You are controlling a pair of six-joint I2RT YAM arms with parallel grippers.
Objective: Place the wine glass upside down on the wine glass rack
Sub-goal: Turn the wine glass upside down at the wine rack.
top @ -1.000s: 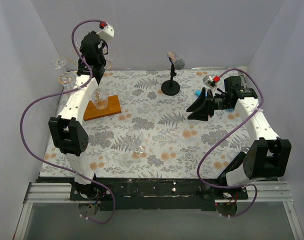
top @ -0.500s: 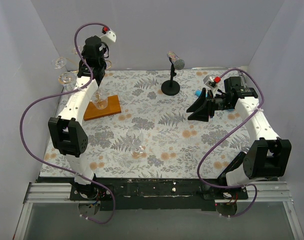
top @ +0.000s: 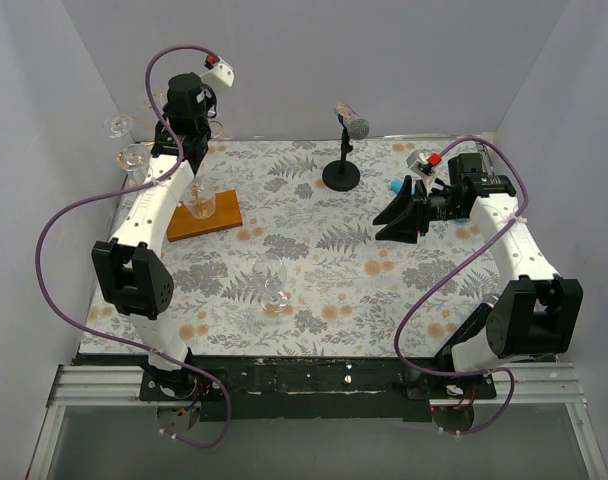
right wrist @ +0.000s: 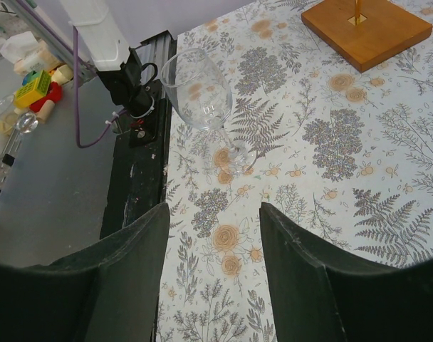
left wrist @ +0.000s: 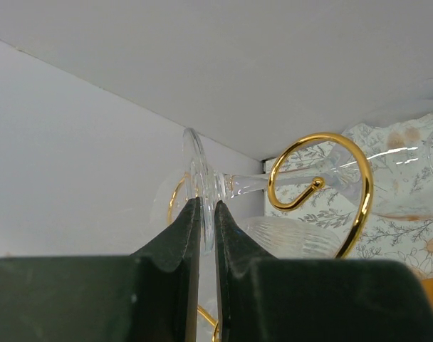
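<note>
From above, the wine glass rack (top: 216, 214) stood on the bench (top: 434, 290) at the far left, with the left hand (top: 174, 128) raised over its top; the right hand (top: 399, 215) hung well to the right of the rack, past the black microphone stand (top: 341, 175), and a spare glass (top: 272, 280) stood upright in front of the rack. In the left wrist view, the left hand (left wrist: 204, 210) was nearly closed, pinching the foot of the wine glass (left wrist: 200, 164), whose stem lay sideways through one gold curl of the rack (left wrist: 359, 192). In the right wrist view, the right hand (right wrist: 213, 263) was partly open and held nothing, the spare glass (right wrist: 202, 100) standing beyond it, nearer than the rack's wooden base (right wrist: 366, 25)
</note>
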